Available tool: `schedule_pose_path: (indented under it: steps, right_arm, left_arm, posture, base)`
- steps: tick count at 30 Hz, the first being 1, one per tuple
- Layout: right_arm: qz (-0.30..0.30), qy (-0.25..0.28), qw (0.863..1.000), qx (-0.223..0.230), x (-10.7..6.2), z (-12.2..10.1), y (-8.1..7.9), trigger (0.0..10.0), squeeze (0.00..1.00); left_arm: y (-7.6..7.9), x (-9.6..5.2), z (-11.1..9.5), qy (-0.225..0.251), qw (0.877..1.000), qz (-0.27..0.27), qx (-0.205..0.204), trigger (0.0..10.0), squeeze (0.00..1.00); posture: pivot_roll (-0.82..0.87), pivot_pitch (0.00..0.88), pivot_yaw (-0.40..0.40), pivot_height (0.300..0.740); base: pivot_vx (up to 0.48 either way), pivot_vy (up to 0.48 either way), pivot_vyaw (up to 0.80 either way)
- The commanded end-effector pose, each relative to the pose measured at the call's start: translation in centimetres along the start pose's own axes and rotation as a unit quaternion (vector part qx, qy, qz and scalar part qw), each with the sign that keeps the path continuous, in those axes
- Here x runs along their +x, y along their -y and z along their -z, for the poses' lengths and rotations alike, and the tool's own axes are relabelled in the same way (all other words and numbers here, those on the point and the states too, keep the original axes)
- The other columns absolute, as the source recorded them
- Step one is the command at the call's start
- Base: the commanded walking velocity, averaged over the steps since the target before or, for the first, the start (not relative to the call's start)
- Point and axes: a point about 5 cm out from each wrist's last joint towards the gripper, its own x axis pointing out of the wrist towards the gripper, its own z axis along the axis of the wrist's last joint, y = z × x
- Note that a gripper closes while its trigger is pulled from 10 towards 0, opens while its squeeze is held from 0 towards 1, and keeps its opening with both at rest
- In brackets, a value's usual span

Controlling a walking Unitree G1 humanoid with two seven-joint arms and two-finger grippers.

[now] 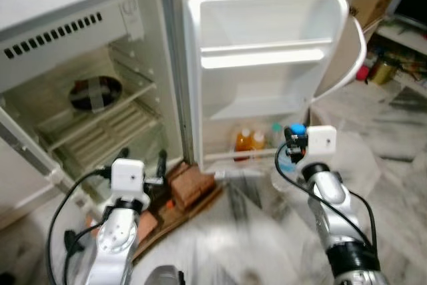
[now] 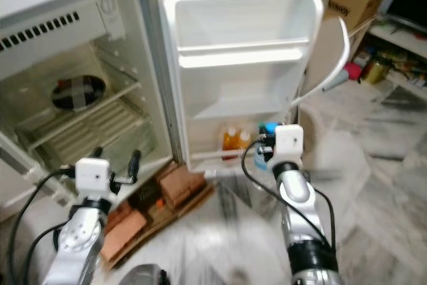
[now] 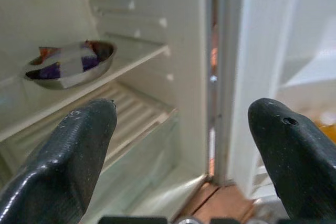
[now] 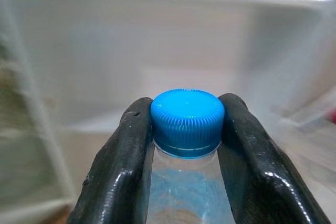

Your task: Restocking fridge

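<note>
Right claw (image 4: 186, 129) grips a bottle (image 4: 186, 192) by its blue cap (image 4: 187, 120).
Right of frame centre, before the open fridge door (image 1: 267, 65); left claw (image 3: 181, 129) gapes wide, lower left.

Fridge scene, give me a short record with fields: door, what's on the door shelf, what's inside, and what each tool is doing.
door: fridge door open
door bottom shelf: two orange bottles
inside: metal bowl on a fridge shelf
right tool: shut on the blue-capped water bottle, near the door's bottom shelf
left tool: open, holding nothing, facing the fridge interior
floor: bricks at the fridge base
</note>
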Motion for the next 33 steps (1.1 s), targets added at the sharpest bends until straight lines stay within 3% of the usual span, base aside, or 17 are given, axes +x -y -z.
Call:
schedule_pose_path:
  steps: [1,12,14,24,33]
  right_arm:
    - [0.018,0.005,1.000,-0.010,-0.2,-0.2,1.4,10.0,0.00]
    - [0.019,0.005,1.000,-0.006,-0.2,-0.2,1.5,10.0,0.00]
    - [0.027,0.002,1.000,0.013,-0.1,-0.3,1.5,10.0,0.00]
    - [0.025,0.008,1.000,0.016,0.0,-0.5,1.2,10.0,0.00]
    - [0.013,0.019,1.000,-0.006,0.0,-0.9,0.8,10.0,0.00]
  left_arm:
    - [0.8,0.1,-0.2,0.004,1.000,0.010,-0.008,10.0,0.00]
    - [0.7,0.1,0.2,-0.008,1.000,0.006,-0.013,10.0,0.00]
    - [0.7,0.1,0.3,-0.011,1.000,0.005,-0.012,10.0,0.00]
    - [0.7,0.0,0.6,-0.018,1.000,-0.006,0.004,10.0,0.00]
    - [1.1,-0.3,1.3,-0.035,0.999,0.004,-0.007,10.0,0.00]
  posture:
    - [0.10,0.031,-0.023,0.740]
    - [0.09,0.025,-0.020,0.740]
    - [0.09,0.026,-0.021,0.740]
    - [0.10,0.023,-0.020,0.740]
    - [0.08,0.005,-0.016,0.740]
  base:
    - [0.386,0.281,0.00]
    - [0.312,0.339,0.00]
    - [0.000,0.000,0.00]
    - [0.000,0.000,0.00]
    - [0.000,0.000,0.00]
